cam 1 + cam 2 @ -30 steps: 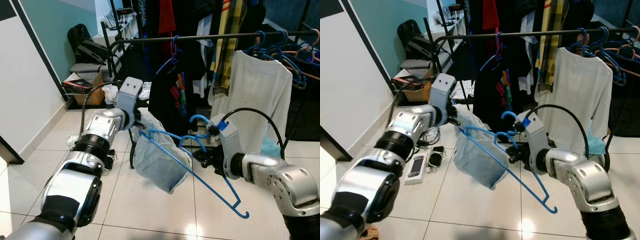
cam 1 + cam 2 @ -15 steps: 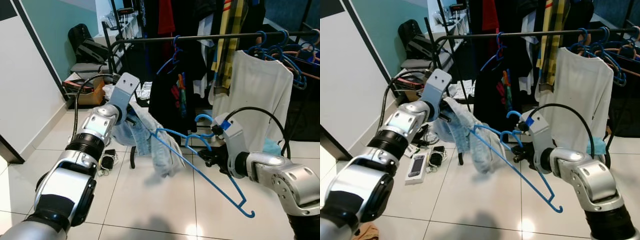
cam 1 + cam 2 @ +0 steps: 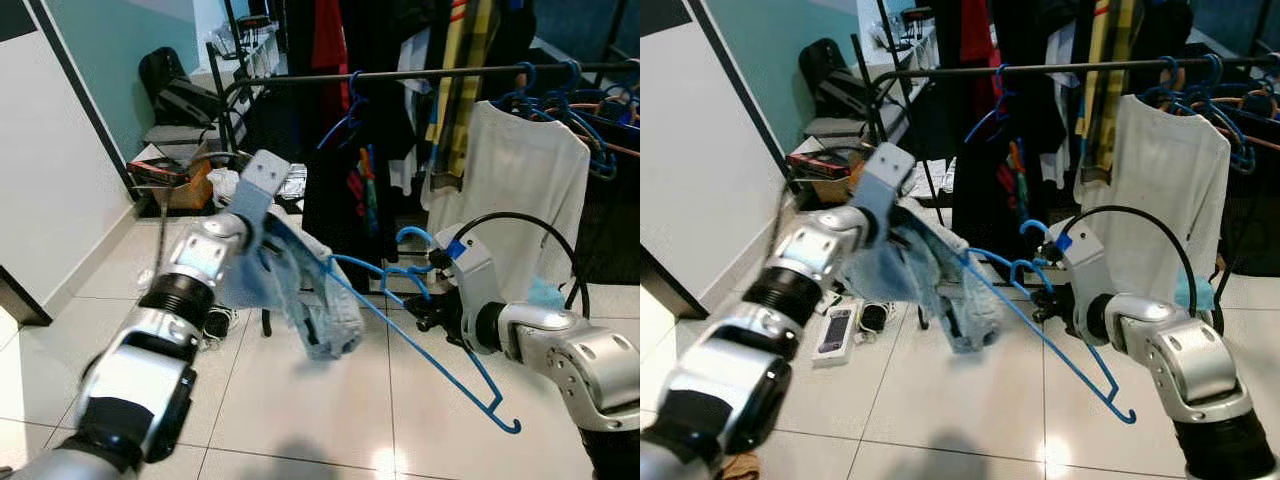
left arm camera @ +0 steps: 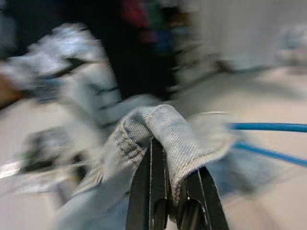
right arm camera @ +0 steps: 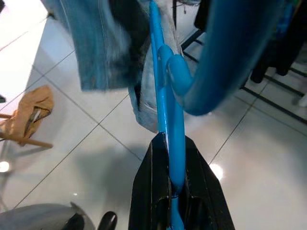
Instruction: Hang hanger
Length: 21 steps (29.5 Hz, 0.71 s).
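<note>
While the right gripper (image 5: 169, 189) clamps the blue hanger (image 3: 420, 320) near its hook, the left gripper (image 4: 168, 201) pinches the denim garment (image 3: 300, 290) beside it, above the tiled floor (image 3: 300, 410), below the clothes rail (image 3: 400, 75).

Bright indoor light; glare on glossy floor tiles (image 3: 385, 460); left wrist view heavily motion-blurred.

Blue plastic hanger (image 3: 420, 325), tilted, denim garment (image 3: 300, 290) at one end

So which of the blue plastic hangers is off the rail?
The blue plastic hanger clamped in the right gripper, denim garment beside it; the other blue hangers hook on the rail.
</note>
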{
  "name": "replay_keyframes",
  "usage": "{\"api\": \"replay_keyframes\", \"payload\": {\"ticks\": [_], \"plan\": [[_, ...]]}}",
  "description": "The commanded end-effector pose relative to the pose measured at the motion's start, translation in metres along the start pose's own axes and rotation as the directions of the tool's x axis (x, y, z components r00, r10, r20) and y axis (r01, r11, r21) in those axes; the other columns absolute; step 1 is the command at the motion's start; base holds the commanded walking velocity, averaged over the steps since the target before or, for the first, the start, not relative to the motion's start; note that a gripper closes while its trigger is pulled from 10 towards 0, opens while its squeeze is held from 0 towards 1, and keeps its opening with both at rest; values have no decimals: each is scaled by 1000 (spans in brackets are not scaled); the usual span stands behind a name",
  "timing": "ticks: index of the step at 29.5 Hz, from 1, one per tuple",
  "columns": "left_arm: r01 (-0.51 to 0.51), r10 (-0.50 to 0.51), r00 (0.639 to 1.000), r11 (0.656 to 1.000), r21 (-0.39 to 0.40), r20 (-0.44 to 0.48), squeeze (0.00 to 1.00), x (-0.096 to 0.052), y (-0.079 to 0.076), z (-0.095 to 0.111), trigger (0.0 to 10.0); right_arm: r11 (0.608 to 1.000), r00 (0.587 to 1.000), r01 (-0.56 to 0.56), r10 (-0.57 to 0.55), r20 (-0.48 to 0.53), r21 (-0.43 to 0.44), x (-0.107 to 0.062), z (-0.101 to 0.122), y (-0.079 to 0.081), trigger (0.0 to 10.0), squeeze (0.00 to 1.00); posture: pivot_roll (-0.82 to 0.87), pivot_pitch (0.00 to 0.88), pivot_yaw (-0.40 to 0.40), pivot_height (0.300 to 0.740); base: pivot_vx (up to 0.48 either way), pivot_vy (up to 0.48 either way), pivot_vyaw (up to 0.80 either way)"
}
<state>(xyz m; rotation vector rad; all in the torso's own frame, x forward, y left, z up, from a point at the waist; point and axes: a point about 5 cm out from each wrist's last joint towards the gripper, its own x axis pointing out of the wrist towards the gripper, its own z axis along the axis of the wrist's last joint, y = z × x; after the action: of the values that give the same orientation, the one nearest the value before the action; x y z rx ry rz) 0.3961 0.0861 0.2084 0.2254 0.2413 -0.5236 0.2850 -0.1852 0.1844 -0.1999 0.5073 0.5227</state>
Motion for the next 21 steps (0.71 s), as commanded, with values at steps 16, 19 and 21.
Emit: {"api": "replay_keyframes", "payload": {"ticks": [16,19,21], "plan": [[198,-207,978,949,-244,-9,0,-5,-29,14,10000,977,969,-155,179,168,-145,-2,25,21,10000,0,-78,0,127,740,0,0,0],[63,-66,997,992,-109,-27,0,-9,-8,12,10000,958,951,-232,259,168,-166,-9,23,27,10000,0,-85,0,128,740,0,0,0],[-3,2,1000,999,-33,-27,0,-12,2,14,10000,950,946,-257,285,156,-178,-13,19,27,10000,0,-83,0,125,740,0,0,0]]}}
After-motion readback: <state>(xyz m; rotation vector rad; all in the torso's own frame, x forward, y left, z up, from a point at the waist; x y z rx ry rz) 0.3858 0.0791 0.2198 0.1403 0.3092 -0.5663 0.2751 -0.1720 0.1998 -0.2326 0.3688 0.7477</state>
